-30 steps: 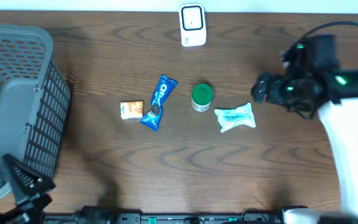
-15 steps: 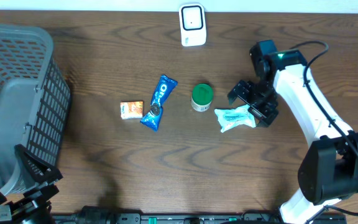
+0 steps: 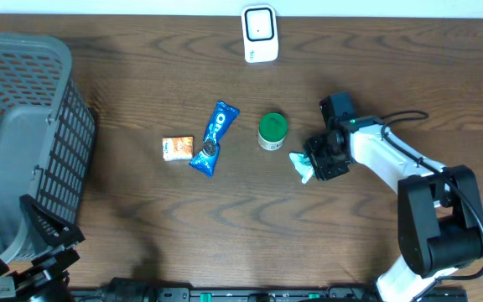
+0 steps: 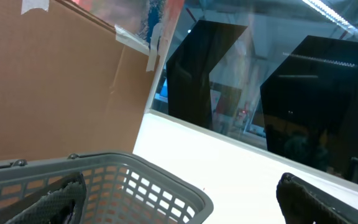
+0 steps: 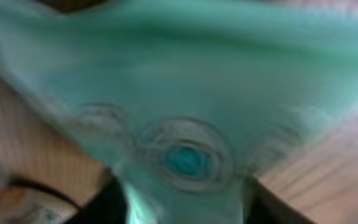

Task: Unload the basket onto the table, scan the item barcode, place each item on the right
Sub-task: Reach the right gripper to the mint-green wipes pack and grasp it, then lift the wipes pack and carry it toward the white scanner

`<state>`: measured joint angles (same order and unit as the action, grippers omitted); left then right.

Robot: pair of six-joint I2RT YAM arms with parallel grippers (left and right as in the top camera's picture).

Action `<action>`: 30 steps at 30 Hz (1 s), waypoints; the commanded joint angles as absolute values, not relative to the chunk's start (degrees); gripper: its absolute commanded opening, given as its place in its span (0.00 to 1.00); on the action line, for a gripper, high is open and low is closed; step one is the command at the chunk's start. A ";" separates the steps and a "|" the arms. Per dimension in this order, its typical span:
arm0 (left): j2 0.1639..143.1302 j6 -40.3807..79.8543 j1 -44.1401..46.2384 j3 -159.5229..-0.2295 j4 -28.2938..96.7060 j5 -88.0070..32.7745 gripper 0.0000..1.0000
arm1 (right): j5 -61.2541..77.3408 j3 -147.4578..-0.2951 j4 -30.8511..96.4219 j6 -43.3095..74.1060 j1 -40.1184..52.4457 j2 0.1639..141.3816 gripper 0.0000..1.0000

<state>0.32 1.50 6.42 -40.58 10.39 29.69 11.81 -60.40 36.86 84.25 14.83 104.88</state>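
Observation:
A pale teal packet [image 3: 299, 166] lies right of the table's centre, mostly covered by my right gripper [image 3: 326, 158], which is down on it. In the right wrist view the packet [image 5: 185, 93] fills the blurred frame and runs down between my two dark fingers, touching both, so the right gripper [image 5: 185, 202] is shut on it. The white barcode scanner [image 3: 259, 33] stands at the table's far edge, well apart from the packet. My left gripper [image 3: 38, 245] hangs at the near left, open and empty [image 4: 179, 202].
A grey slatted basket [image 3: 23, 126] takes up the left side; its rim [image 4: 135, 180] shows under my left fingers. A blue cookie packet [image 3: 215, 137], a small orange snack [image 3: 177, 148] and a green-lidded jar [image 3: 272, 131] lie mid-table, the jar close to the held packet.
My right arm swung in from the right edge, came down over the teal packet and its jaws closed on it. The left gripper stayed open at the near left.

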 commanded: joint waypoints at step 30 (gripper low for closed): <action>0.16 1.58 6.11 -40.32 12.88 29.12 0.98 | 89.47 -74.37 44.01 -3.07 8.58 103.26 0.01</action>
